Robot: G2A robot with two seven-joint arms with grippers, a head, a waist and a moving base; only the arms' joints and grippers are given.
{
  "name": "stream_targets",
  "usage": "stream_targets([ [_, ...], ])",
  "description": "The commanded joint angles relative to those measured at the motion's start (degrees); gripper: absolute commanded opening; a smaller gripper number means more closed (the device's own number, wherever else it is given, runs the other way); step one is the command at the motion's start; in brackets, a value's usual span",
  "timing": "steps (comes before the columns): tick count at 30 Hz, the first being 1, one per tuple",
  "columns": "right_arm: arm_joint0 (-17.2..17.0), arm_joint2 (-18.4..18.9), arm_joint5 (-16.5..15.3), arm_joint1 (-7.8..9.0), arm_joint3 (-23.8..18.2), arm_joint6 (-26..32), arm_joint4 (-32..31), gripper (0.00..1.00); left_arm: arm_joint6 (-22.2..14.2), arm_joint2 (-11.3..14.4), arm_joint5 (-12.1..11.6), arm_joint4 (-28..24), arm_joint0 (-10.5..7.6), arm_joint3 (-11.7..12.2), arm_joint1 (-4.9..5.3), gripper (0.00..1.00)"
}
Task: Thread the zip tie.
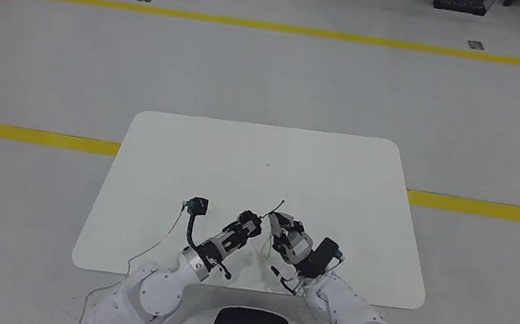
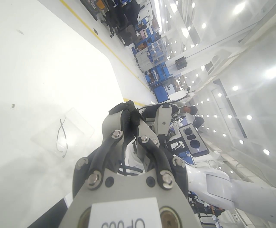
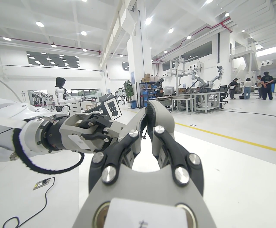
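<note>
Zip tie [image 1: 279,208] stands up as a thin black strap from the tips of the right gripper [image 3: 147,108], whose fingers are pressed together on it. A short free length pokes out past them, above the near part of the white counter [image 1: 338,173]. Leaving that end bare is probably deliberate, since a free tip is what has to be steered into the locking head.

The left gripper [image 2: 129,110] sits just beside the right one, tip towards tip. Its fingers are likewise closed, with something dark between the pads. I cannot tell whether that is the tie's other end or only the pad lining.

Both grippers hang clear of the counter, which would let the strap bend into a loop without dragging. Keeping them this near each other leaves only a small aligning move.

A clear bag [image 2: 79,125] lies flat on the counter near the left gripper, with thin dark strips inside that look like spare ties.

Threading does not look done, as no closed loop is visible. The strap is thin and springy and could flick aside when its tip meets the head.
</note>
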Motion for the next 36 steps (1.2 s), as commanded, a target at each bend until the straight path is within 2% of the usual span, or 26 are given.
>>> stream_targets([
  [1,0.03,0.05,0.00,-0.11,0.17,-0.01,-0.05,0.00,0.00,0.00,0.00,0.00,0.00,0.00,0.00,0.00],
  [36,0.35,0.01,0.00,-0.72,1.25,-0.04,-0.28,0.00,0.00,0.00,0.00,0.00,0.00,0.00,0.00,0.00],
])
